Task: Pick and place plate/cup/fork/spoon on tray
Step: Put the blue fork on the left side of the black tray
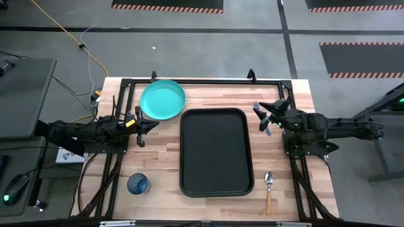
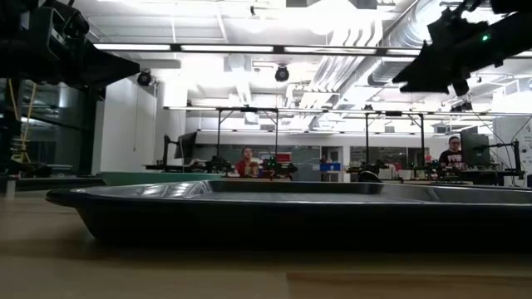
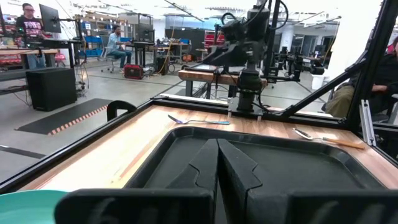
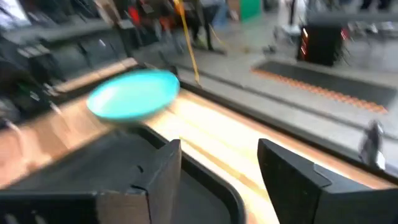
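Observation:
The teal plate (image 1: 163, 99) lies flat on the table at the far left, and also shows in the right wrist view (image 4: 134, 93). The black tray (image 1: 216, 151) lies in the middle. The dark blue cup (image 1: 137, 184) stands near the front left. The orange-handled spoon (image 1: 269, 189) lies right of the tray. The blue-handled fork (image 3: 199, 121) lies flat on the table at the far right. My right gripper (image 1: 265, 116) is open and empty above the fork. My left gripper (image 1: 144, 126) is shut and empty, just in front of the plate, left of the tray.
A black frame rail (image 1: 202, 82) runs along the table's far edge and sides. Bare wood lies between the tray and the cup. People sit at desks in the room beyond the table (image 2: 246, 158).

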